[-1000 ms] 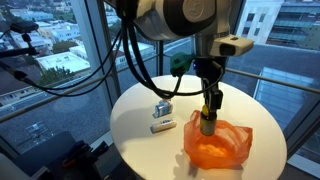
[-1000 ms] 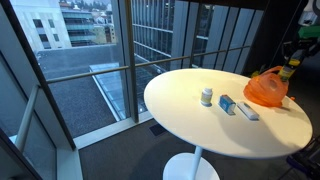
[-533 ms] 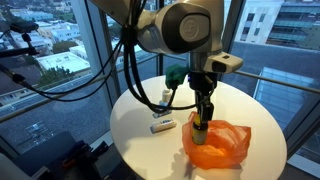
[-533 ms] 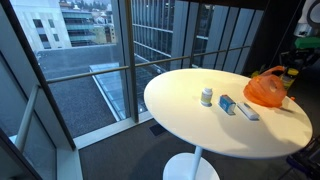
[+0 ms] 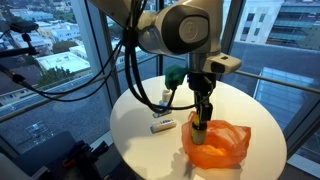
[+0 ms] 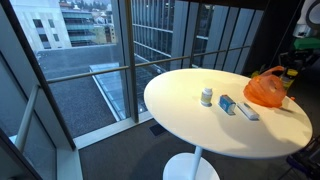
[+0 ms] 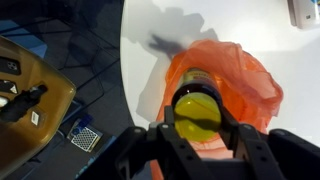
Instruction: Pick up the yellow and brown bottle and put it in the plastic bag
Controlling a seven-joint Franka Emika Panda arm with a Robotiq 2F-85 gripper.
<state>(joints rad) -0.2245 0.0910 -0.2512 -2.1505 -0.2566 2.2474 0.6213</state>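
Soft window daylight, low-resolution, slightly blurry.

- Plastic bag (image 7: 245, 70): translucent orange.
- Bottle (image 7: 197, 112): yellow top, brown body.
- Table (image 6: 200, 125): plain white.
- Small container (image 6: 207, 96): white.
- Box (image 6: 228, 103): blue with white.
- Gripper (image 7: 197, 135): black.
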